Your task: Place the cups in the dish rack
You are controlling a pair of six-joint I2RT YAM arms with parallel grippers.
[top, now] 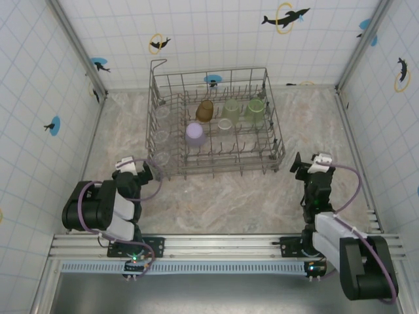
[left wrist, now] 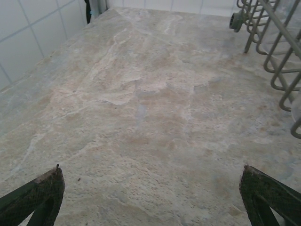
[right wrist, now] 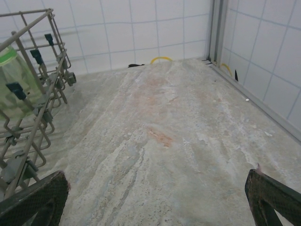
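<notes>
Cups first, and every one that shows sits inside the dish rack [top: 155,118], a big rectangular basket of grey wire with rows of upright tines. It stands mid-tabletop, toward the far wall. The lavender cup [top: 194,133], opaque and rounded, is near the rack's centre. The amber-brown cup [top: 205,110] is just behind it, translucent. To the right, a pale green cup [top: 230,108] and a second green cup [top: 255,111] stand side by side. A small clear cup [top: 224,124] is just in front of the first. Down the rack's left side runs a column of clear cups [top: 162,137], glassy and hard to pick out against the wire.

The tabletop [top: 222,196] is a veined, beige stone-look surface with a matte finish.

The left fingers [left wrist: 40,195], dark and wedge-shaped with a rough texture, are spread wide with nothing between them. They hang over bare tabletop, with looped rack wire at the right edge of the left wrist view. The right fingers [right wrist: 42,197] are likewise spread wide and empty. Beside them on the left is the rack's wall, with blue-capped tines and green plastic behind the wire.
</notes>
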